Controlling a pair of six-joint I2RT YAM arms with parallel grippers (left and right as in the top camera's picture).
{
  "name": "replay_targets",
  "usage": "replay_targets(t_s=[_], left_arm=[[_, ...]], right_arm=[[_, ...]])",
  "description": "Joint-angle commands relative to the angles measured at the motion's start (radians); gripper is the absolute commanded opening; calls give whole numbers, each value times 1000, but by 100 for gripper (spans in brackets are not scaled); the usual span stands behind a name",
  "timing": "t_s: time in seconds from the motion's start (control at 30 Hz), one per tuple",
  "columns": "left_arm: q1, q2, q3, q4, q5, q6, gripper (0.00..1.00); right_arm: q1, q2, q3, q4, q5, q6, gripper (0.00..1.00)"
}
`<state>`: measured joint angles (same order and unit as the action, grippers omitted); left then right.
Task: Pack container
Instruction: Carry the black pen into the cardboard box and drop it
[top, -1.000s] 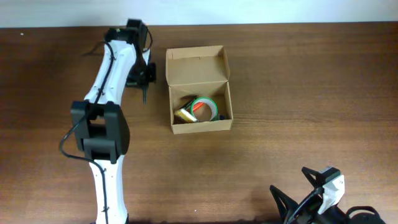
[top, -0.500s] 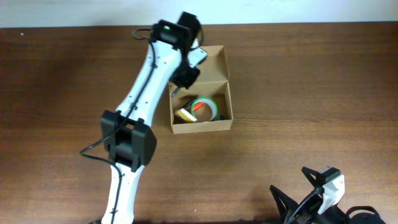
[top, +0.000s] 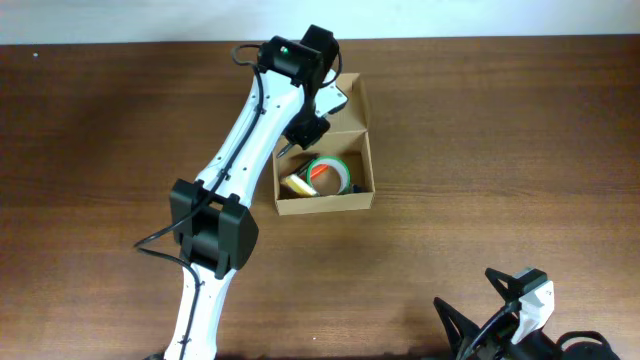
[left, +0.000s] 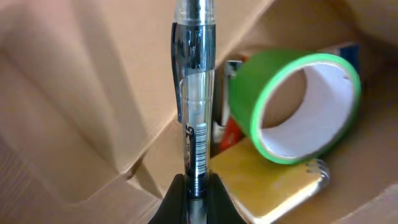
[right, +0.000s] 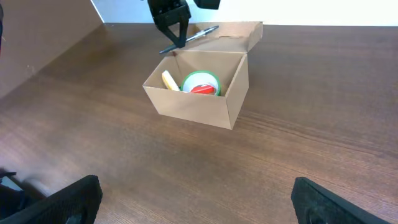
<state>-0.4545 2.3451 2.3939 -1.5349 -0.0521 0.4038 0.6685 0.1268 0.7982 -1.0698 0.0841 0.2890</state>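
The left gripper (left: 196, 186) pinches a clear plastic pen (left: 194, 93) over the small tan cardboard box (top: 325, 205) (flap lid standing open), which sits toward the table's far edge holding a green tape roll (left: 249, 99); the right gripper (right: 196, 190) is spread wide

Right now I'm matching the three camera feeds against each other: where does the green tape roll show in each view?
Overhead: green tape roll in the upper middle, inside the container.
Left wrist: roll right of centre and large, just right of the pen, above a yellow notepad.
Right wrist: roll in the upper middle, standing in the box.
Shared landmark: the container's tan walls around it.
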Motion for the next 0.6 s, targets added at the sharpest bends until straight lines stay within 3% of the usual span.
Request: replay_targets(t_s=[0.0, 0.27, 0.57], left_arm=[[-4, -2, 25, -15, 84, 67, 2], [-4, -2, 25, -45, 195, 135, 2], [-4, -2, 25, -49, 195, 220, 2]], right_arm=[[5, -8, -4, 3, -2, 7, 99], [5, -8, -4, 3, -2, 7, 99], [5, -8, -4, 3, -2, 7, 99]])
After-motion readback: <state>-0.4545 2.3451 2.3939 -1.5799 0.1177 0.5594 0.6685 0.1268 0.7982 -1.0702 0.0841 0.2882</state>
